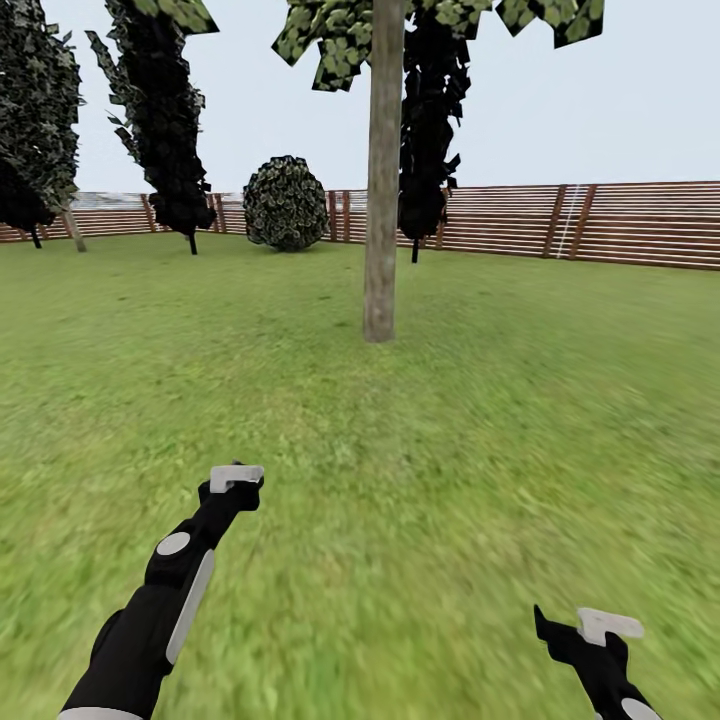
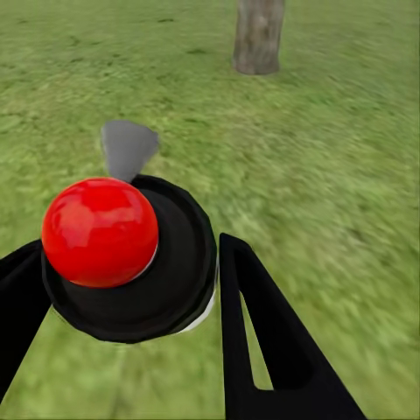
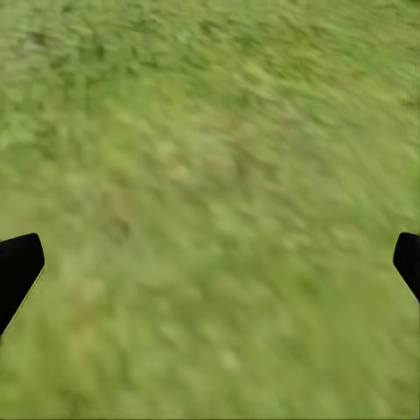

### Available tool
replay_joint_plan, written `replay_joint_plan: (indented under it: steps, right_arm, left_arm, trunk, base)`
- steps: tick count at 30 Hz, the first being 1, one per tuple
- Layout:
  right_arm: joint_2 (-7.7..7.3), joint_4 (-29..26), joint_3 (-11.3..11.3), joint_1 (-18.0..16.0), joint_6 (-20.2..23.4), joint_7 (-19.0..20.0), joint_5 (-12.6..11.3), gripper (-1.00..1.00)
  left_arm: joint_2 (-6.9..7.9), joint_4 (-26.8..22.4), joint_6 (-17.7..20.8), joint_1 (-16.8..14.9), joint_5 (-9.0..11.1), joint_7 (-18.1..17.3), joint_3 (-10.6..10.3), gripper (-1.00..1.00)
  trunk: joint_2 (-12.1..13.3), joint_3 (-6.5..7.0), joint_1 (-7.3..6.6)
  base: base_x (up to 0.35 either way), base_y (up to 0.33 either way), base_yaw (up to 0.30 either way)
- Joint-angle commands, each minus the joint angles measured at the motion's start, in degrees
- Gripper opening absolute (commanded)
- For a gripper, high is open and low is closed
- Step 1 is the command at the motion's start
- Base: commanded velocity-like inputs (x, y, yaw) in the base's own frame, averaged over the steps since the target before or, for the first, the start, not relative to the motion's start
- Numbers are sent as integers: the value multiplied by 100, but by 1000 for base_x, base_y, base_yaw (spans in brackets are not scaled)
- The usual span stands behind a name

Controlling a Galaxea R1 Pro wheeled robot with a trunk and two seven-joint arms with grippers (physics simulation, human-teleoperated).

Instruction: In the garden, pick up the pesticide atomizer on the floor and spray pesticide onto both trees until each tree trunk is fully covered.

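In the left wrist view the pesticide atomizer point(image 2: 179, 262) is seen from above: a round black body with a red ball on top and a grey nozzle pointing away. My left gripper point(image 2: 127, 249) is shut on it, one black finger on each side. In the head view the left gripper point(image 1: 235, 480) hangs low over the grass floor point(image 1: 400, 480), a few metres short of the tree trunk point(image 1: 382, 200). That trunk's base point(image 2: 259, 35) stands ahead of the nozzle. My right gripper point(image 1: 590, 628) is open over bare grass point(image 3: 210, 219).
A second tree point(image 1: 40, 120) with a leaning pale trunk stands far left by the brown slat fence point(image 1: 620, 225). Two thin-trunked dark trees point(image 1: 160, 120) and a round bush point(image 1: 286, 203) line the fence. Open lawn lies between me and the trunk.
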Motion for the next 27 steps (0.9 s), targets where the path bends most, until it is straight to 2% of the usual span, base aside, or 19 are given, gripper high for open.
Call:
replay_joint_plan:
  steps: [1, 27]
  right_arm:
    - [0, 3, 0, 0, 0, 0, 0, 100]
    - [-1, 9, -1, 0, -1, 0, 0, 100]
  left_arm:
    - [0, 0, 0, 0, 0, 0, 0, -100]
    - [0, 0, 0, 0, 0, 0, -4, -100]
  trunk:
    - [0, 0, 0]
    - [0, 0, 0]
  base:
    - [337, 0, 0]
    - [337, 0, 0]
